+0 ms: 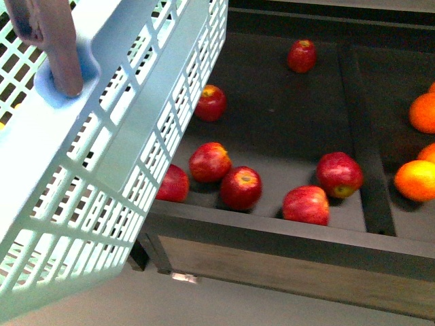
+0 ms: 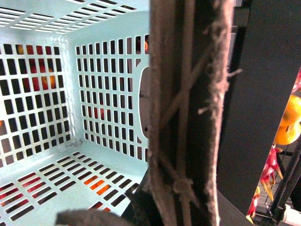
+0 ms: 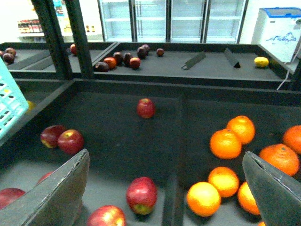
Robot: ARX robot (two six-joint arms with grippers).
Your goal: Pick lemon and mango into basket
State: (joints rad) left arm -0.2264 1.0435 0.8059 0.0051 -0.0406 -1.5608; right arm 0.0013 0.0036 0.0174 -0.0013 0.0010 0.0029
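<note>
1. Holds right pincer spread wide, empty, over apples and tangerines.
2. Shows basket tilted at left; grip on handle plain to see.
3. Puts likely lemon in far bin: light, firm, waxy; best pinched across middle.

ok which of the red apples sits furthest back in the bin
The lone apple up by the back wall of the bin; the rest lie closer to the front edge.

Apples right of basket; tangerines farther right.
</note>
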